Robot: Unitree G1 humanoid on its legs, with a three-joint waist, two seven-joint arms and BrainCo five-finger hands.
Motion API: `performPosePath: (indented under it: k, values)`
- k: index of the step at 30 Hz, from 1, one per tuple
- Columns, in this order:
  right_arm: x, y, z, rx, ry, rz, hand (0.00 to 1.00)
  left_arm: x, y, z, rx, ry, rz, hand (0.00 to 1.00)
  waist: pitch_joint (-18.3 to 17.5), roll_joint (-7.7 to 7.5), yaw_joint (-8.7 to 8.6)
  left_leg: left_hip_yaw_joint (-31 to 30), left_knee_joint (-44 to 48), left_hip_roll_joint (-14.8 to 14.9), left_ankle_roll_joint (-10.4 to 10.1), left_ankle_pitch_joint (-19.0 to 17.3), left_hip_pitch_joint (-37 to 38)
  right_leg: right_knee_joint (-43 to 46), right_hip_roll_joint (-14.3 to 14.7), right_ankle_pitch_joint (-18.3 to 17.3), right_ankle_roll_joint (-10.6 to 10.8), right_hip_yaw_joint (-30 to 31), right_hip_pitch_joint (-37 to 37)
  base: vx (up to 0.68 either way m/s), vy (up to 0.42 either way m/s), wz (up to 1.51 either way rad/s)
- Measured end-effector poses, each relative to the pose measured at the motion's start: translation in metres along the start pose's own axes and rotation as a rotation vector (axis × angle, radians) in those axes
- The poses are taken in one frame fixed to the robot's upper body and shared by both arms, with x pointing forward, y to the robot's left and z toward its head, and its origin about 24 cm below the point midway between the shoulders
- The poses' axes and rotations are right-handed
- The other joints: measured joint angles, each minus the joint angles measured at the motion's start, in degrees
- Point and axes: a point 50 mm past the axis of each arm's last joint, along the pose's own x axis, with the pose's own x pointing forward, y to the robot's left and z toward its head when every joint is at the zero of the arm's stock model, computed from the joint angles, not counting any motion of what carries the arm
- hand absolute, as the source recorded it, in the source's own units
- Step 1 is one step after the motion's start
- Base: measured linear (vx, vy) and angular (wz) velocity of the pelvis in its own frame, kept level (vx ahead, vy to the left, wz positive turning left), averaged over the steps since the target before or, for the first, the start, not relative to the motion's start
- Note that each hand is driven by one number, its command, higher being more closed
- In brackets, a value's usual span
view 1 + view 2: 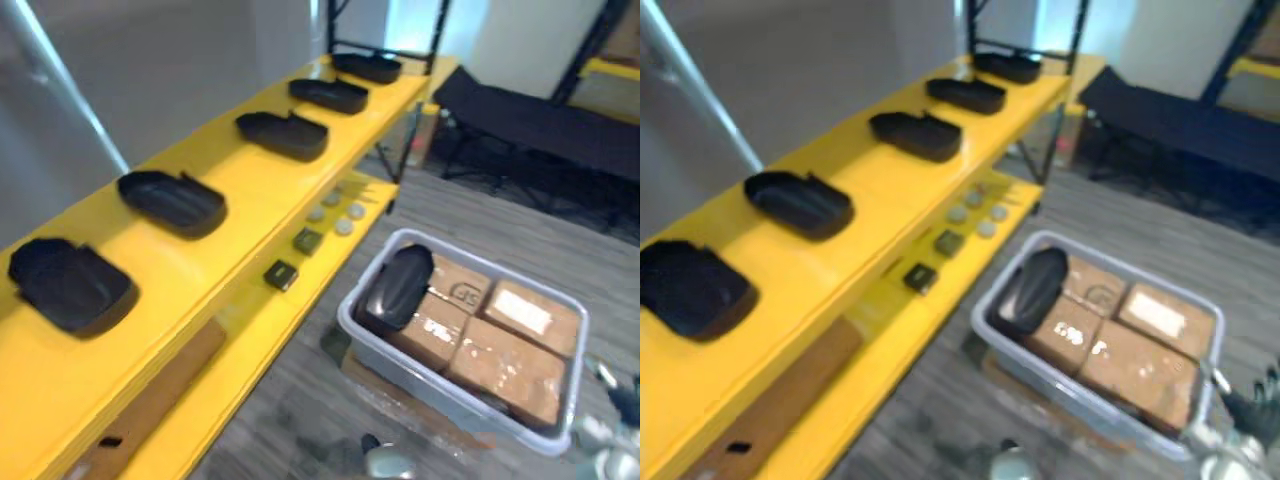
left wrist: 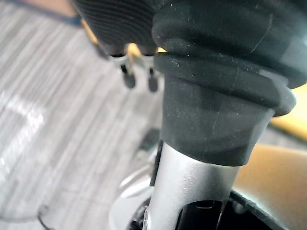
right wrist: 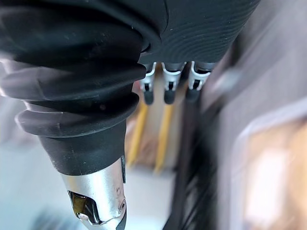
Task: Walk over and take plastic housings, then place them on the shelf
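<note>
Several black plastic housings lie in a row on the top board of the yellow shelf (image 1: 250, 190); the nearest (image 1: 70, 285) is at the left, the farthest (image 1: 368, 66) by the black posts. One more black housing (image 1: 400, 285) leans in the left end of a pale grey bin (image 1: 350, 325) on the floor. My right hand (image 1: 1245, 420) hangs at the bin's near right corner, apart from the housing; its fingers (image 3: 168, 91) are straight and hold nothing. The fingers (image 2: 139, 79) of my left hand point down at the floor, also empty.
Brown cardboard boxes (image 1: 500, 350) fill the rest of the bin. The lower shelf board carries small dark blocks (image 1: 281, 274), pale round discs (image 1: 335, 212) and a flat cardboard piece (image 1: 150, 400). A dark cot (image 1: 540, 120) stands at the back right.
</note>
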Motion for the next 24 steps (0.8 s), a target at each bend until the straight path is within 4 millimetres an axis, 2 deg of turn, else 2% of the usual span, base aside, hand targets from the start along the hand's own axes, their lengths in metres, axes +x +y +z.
performPosePath:
  k: [2, 4, 8, 9, 12, 14, 15, 16, 17, 18, 19, 20, 21, 22, 23, 24]
  values:
    - [-0.016, 0.004, -0.014, 0.018, 0.048, 0.021, 0.0, -0.001, 0.002, -0.002, 0.032, 0.003, -0.004, 0.0, -1.3, -0.65, 0.12, 0.8, 0.0, -0.5, -0.1, -0.5, 0.0, 0.1, -0.5, 0.3, 0.1, -0.2, -0.6, -0.07, -0.014, -0.23]
    - [-0.02, 0.014, -0.017, 0.028, 0.053, 0.073, 0.0, -0.001, 0.001, -0.004, 0.038, 0.007, -0.005, 0.0, -2.1, -0.74, 0.21, 1.1, 0.0, -0.9, 0.1, -0.8, 0.1, 0.1, -1.0, 0.3, 0.1, -0.5, -0.7, -0.05, 0.0, -0.08]
    - [-0.02, 0.038, -0.015, 0.062, 0.033, 0.165, 0.0, 0.0, 0.002, 0.0, 0.077, -0.002, -0.009, 0.0, -2.2, -0.72, 1.24, 0.5, 0.0, -1.9, 0.5, -1.0, -0.1, 0.0, -2.4, 0.3, -0.4, -2.2, -0.4, -0.02, 0.005, 0.07]
    - [-0.018, 0.046, -0.014, 0.069, 0.024, 0.191, 0.0, 0.0, 0.002, 0.002, 0.078, -0.004, -0.008, 0.0, -2.2, -0.69, 1.88, 0.4, 0.0, -2.2, 0.7, -1.1, -0.1, -0.1, -2.6, 0.5, -1.1, -2.4, -0.3, -0.01, 0.004, 0.07]
    - [-0.013, 0.068, -0.01, 0.109, 0.009, 0.254, 0.0, 0.0, 0.001, 0.002, 0.078, -0.001, -0.008, 0.0, -2.5, -0.51, 2.35, 0.2, 0.0, -2.4, 1.1, -1.7, -0.1, -0.2, -2.7, 0.1, -2.6, -3.0, -0.3, 0.03, -0.003, 0.05]
    - [-0.011, 0.079, -0.01, 0.134, 0.015, 0.306, 0.0, 0.0, 0.002, 0.001, 0.047, 0.0, -0.001, 0.0, -3.2, -0.69, 3.78, -0.7, 2.8, -2.0, 1.0, -2.8, -0.9, -0.5, -2.6, 0.2, -2.5, -2.6, -0.4, 0.08, -0.013, -0.04]
    - [-0.011, 0.082, -0.01, 0.144, 0.019, 0.32, 0.0, 0.0, 0.005, 0.002, 0.029, -0.007, 0.009, 0.0, -3.2, -0.92, 4.24, -2.5, 6.5, -1.2, 1.2, -4.5, -2.3, -0.4, -2.6, 0.3, -2.4, -2.1, -0.5, 0.07, -0.019, -0.26]
    - [-0.008, 0.092, -0.008, 0.153, 0.012, 0.365, 0.0, 0.0, 0.009, 0.003, -0.037, -0.025, 0.024, 0.0, -3.3, -0.67, 5.37, -10.7, 16.2, 1.2, 3.2, -8.8, -6.5, 0.0, -2.0, 1.2, -1.1, -0.9, -1.3, 0.05, -0.028, -0.66]
    - [-0.003, 0.108, -0.002, 0.148, -0.013, 0.441, 0.0, -0.001, 0.004, 0.002, -0.11, -0.035, 0.033, 0.0, -3.1, 0.9, 6.36, -20.1, 25.1, 3.1, 3.7, -13.3, -10.7, 0.8, -0.3, 1.6, -0.5, 1.5, -2.4, 0.03, -0.001, -0.93]
    - [0.0, 0.117, 0.003, 0.147, -0.03, 0.48, 0.0, -0.001, 0.003, 0.002, -0.143, -0.035, 0.047, 0.0, -3.0, 1.81, 7.13, -24.3, 28.1, 3.5, 4.2, -15.3, -12.0, 0.8, 0.6, 1.9, -0.1, 2.7, -2.6, 0.03, 0.093, -1.28]
    - [0.007, 0.131, 0.008, 0.138, -0.049, 0.542, 0.0, -0.001, -0.008, 0.005, -0.185, -0.045, 0.046, 0.0, -2.8, 3.17, 8.73, -31.5, 31.2, 3.3, 4.7, -18.8, -12.5, 1.2, 1.9, 2.2, 0.4, 5.6, -3.4, -0.04, 0.276, -1.41]
    - [0.012, 0.144, 0.011, 0.147, -0.048, 0.578, 0.0, 0.0, -0.011, 0.012, -0.2, -0.079, 0.057, 0.0, -2.7, 3.7, 9.92, -36.4, 31.7, 2.9, 3.1, -21.7, -12.5, 2.0, 3.5, 2.5, 0.9, 8.2, -4.8, -0.04, 0.25, -1.19]
    - [0.012, 0.146, 0.011, 0.151, -0.047, 0.582, 0.0, 0.0, -0.011, 0.013, -0.201, -0.084, 0.059, 0.0, -2.7, 3.68, 9.9, -36.7, 31.7, 2.9, 2.9, -22.3, -12.7, 2.3, 3.6, 2.5, 0.9, 8.3, -5.2, -0.09, 0.259, -0.71]
    - [0.014, 0.151, 0.015, 0.176, -0.051, 0.59, 0.0, 0.0, -0.009, 0.015, -0.193, -0.098, 0.061, 0.0, -2.4, 3.97, 9.51, -37.0, 31.7, 2.8, 1.4, -25.1, -13.3, 3.2, 4.2, 2.3, 1.2, 9.0, -6.7, -0.13, 0.207, -0.23]
    - [0.012, 0.152, 0.014, 0.197, -0.033, 0.579, 0.0, 0.0, -0.008, 0.023, -0.188, -0.143, 0.065, 0.0, -0.9, 2.34, 9.36, -37.0, 33.7, 1.7, 0.9, -26.3, -14.3, 5.3, 3.5, 1.8, 1.3, 9.6, -8.0, -0.16, 0.247, -0.17]
    - [0.01, 0.151, 0.01, 0.205, -0.014, 0.571, 0.0, 0.0, -0.004, 0.026, -0.178, -0.163, 0.068, 0.0, -0.3, 1.8, 9.34, -37.1, 34.9, 1.2, 1.2, -26.8, -15.0, 6.3, 3.3, 1.6, 1.1, 9.8, -8.5, -0.16, 0.205, -0.06]
